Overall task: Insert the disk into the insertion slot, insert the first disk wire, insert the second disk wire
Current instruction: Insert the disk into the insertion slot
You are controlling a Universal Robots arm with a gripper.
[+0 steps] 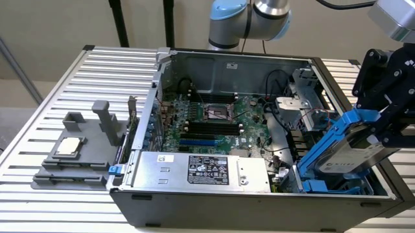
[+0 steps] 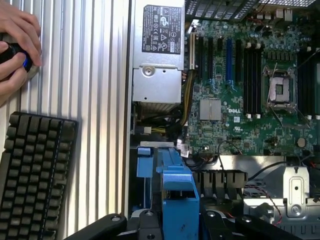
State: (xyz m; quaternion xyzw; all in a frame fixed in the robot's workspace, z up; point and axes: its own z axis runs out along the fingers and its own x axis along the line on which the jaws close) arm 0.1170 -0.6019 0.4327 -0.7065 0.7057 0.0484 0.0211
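Note:
The disk (image 1: 355,154), a silver drive with a white label in a bright blue carrier frame, hangs tilted at the exterior view's right end of the open computer case. My gripper (image 1: 384,130) is shut on its upper part. The disk's lower end sits just above the insertion slot (image 1: 314,186), a grey bay with blue rails in the case's near right corner. In the wrist view the blue carrier (image 2: 175,185) runs out from between my black fingers (image 2: 145,226), pointing down at the bay.
A silver power supply box (image 1: 198,170) with a black label lies beside the bay, with the motherboard (image 1: 214,121) behind. Red wires (image 1: 318,115) hang near the bay. A grey fixture (image 1: 71,160) holds a small chip. A hand (image 2: 17,40) and keyboard (image 2: 32,175) are outside the case.

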